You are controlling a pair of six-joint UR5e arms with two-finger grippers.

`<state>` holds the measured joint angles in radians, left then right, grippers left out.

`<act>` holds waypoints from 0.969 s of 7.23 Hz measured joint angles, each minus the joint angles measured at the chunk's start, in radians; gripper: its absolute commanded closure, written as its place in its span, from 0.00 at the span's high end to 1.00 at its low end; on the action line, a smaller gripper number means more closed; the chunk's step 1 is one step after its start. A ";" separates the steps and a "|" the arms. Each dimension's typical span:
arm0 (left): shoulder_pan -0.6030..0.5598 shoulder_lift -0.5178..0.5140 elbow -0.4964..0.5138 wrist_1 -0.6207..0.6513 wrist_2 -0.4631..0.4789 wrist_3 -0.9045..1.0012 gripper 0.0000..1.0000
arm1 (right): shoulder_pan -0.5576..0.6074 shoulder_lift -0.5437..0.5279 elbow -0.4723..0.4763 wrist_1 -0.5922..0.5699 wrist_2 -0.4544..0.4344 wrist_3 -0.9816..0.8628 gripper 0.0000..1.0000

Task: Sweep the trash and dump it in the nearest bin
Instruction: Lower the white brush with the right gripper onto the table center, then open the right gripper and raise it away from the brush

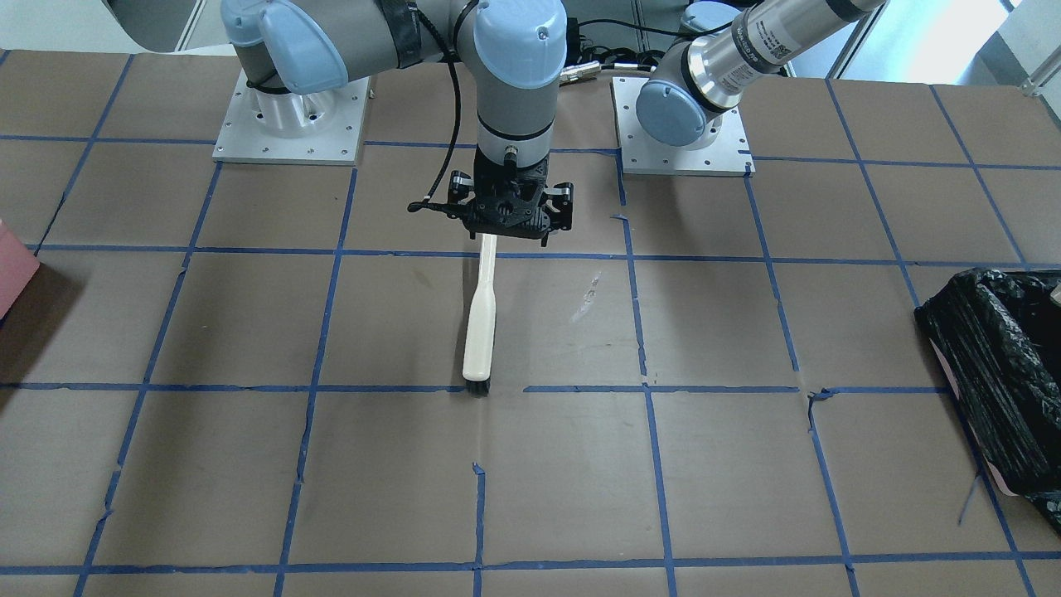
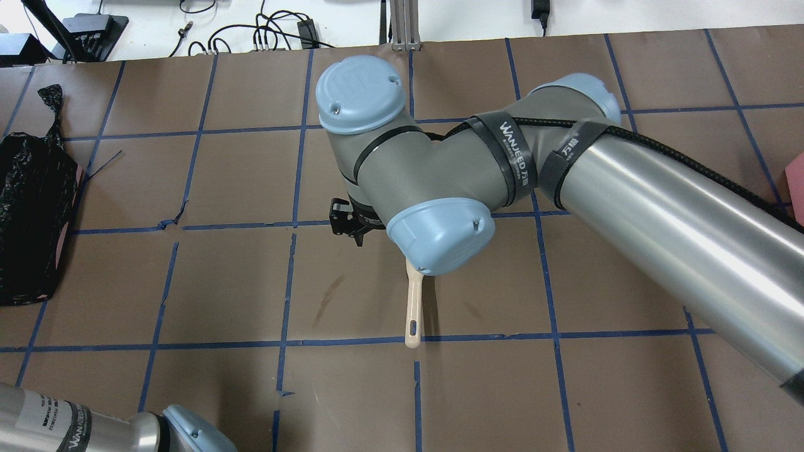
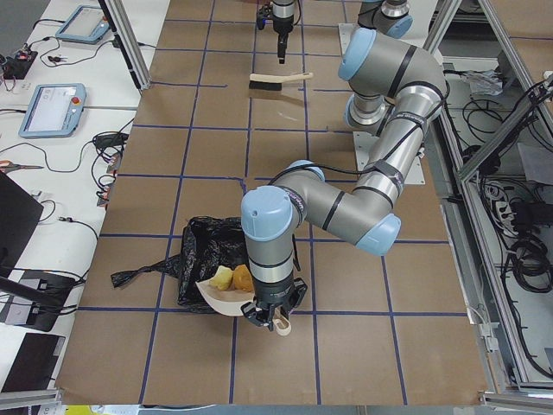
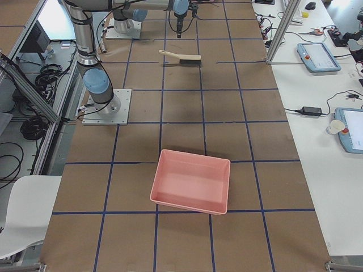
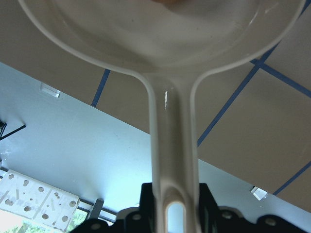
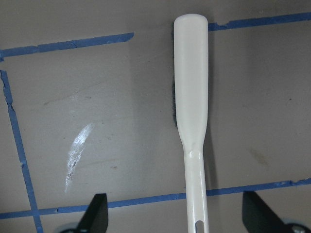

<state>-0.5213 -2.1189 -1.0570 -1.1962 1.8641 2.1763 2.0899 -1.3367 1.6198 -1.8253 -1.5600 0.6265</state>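
Note:
My left gripper [image 3: 270,318] is shut on the handle of a cream dustpan [image 3: 226,298], held at the near edge of the black-bagged bin [image 3: 212,255]. A pale yellow lump [image 3: 222,277] and an orange-brown chunk [image 3: 243,277] lie in the pan. The left wrist view shows the pan's handle [image 5: 172,145] clamped between the fingers. My right gripper [image 1: 510,224] is open, hovering over the handle of a cream brush [image 1: 479,332] that lies flat on the table. Its fingers [image 6: 97,213] stand wide on either side of the brush handle [image 6: 194,160] without touching it.
The bin [image 1: 995,365] sits at the table's end on my left [image 2: 31,207]. A plain pink box [image 4: 193,181] stands at the opposite end. Blue tape lines grid the brown table [image 1: 249,464].

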 measured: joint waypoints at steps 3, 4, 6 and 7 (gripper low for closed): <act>-0.078 -0.003 -0.031 0.098 0.098 0.040 0.00 | -0.014 -0.020 -0.028 0.014 0.003 -0.004 0.99; -0.097 -0.002 -0.040 0.117 0.119 0.043 0.00 | -0.024 -0.028 -0.035 0.016 0.003 -0.012 0.99; -0.119 0.000 -0.053 0.132 0.145 0.042 0.00 | -0.068 -0.069 -0.040 0.059 0.002 -0.069 0.99; -0.135 0.000 -0.057 0.145 0.171 0.044 0.00 | -0.119 -0.105 -0.039 0.101 0.002 -0.138 0.99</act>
<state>-0.6563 -2.1190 -1.1138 -1.0517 2.0356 2.2206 1.9714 -1.4421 1.5804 -1.7241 -1.5583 0.4885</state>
